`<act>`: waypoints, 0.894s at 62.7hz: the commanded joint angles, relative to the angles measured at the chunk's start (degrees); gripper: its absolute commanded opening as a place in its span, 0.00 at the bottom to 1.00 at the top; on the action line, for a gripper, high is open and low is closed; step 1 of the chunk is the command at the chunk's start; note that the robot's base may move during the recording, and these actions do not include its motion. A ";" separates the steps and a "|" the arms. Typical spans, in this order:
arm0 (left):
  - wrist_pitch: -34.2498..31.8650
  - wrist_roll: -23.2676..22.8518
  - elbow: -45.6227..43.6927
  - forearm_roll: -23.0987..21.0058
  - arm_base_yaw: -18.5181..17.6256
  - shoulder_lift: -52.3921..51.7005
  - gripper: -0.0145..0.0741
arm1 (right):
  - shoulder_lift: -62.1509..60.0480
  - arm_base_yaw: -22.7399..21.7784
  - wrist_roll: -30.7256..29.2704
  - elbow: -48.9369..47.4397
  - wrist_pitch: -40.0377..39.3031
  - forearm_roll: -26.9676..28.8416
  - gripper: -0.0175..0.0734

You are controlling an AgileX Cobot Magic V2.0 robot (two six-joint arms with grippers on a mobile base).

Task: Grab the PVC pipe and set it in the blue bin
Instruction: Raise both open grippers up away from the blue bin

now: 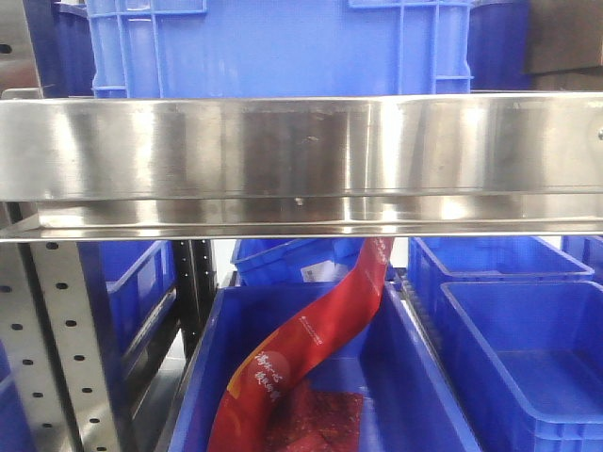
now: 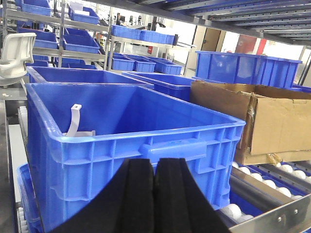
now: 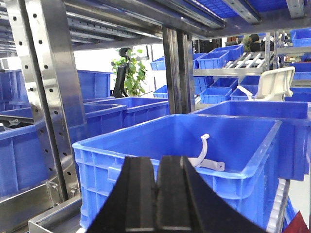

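A large blue bin [image 2: 146, 130] fills the left wrist view just beyond my left gripper [image 2: 155, 167], whose black jaws are pressed together with nothing between them. Inside the bin, at its left wall, lies a white curved PVC pipe piece [image 2: 75, 121]. The right wrist view shows the same kind of blue bin [image 3: 97, 145] with the white curved piece [image 3: 204, 153] resting near its front right rim. My right gripper [image 3: 159, 165] is shut and empty, just short of that rim. Neither gripper appears in the front view.
A steel shelf beam [image 1: 301, 160] crosses the front view, with a blue bin holding red packaging [image 1: 311, 348] below it. A cardboard box [image 2: 262, 116] and roller track [image 2: 272, 179] lie to the right in the left wrist view. A perforated steel upright [image 3: 48, 97] stands at the left of the front view.
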 commanded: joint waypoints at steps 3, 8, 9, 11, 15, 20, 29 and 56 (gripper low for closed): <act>-0.96 -0.06 -0.05 -0.37 -0.27 -0.18 0.04 | -0.37 0.08 -0.42 0.17 -1.54 0.10 0.01; -0.96 -0.06 -0.05 -0.37 -0.27 -0.18 0.04 | -0.37 0.08 -0.42 0.17 -0.98 0.10 0.01; -0.96 -0.06 -0.05 -0.37 -0.27 -0.18 0.04 | -0.37 0.08 -0.42 0.28 -0.68 0.10 0.01; -0.96 -0.06 -0.05 -0.37 -0.27 -0.18 0.04 | -0.51 -0.07 -0.42 0.56 -0.09 0.10 0.01; -0.96 -0.06 -0.05 -0.37 -0.27 -0.18 0.04 | -1.50 -0.75 -0.42 1.73 1.23 0.23 0.01; -0.96 -0.06 -0.05 -0.37 -0.27 -0.18 0.04 | -3.91 -2.03 -0.42 5.05 1.57 0.92 0.01; -1.07 -0.06 -0.05 -0.37 -0.27 -0.18 0.04 | -10.20 -8.49 -5.78 14.98 -0.06 4.12 0.01; -1.07 -0.06 -0.05 -0.37 -0.27 -0.18 0.04 | -30.13 -27.08 -13.35 40.97 -10.42 8.31 0.01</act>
